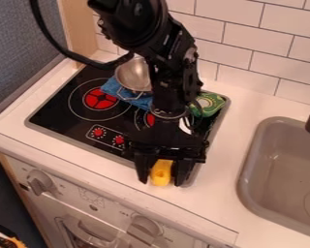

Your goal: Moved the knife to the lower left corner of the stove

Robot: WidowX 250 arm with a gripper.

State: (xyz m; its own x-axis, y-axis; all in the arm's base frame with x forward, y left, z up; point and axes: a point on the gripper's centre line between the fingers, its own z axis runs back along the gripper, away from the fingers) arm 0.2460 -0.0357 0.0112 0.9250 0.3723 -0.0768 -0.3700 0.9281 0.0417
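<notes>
The black arm [172,63] hangs down, its jaws clamped and pointing downward.

I see the knife [161,173] as a yellow piece gripped in my gripper [161,181], at the stove's front edge, near its lowest corner in view; blade indistinct. Stove [59,112]: flat black top, grey rim, red-centred burners, two red knobs.

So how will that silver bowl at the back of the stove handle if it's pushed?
The bowl looks like bare metal, so it's probably stiff. Its curved, shiny wall may be slippery, and a push might ruck up the blue cloth against it.
</notes>
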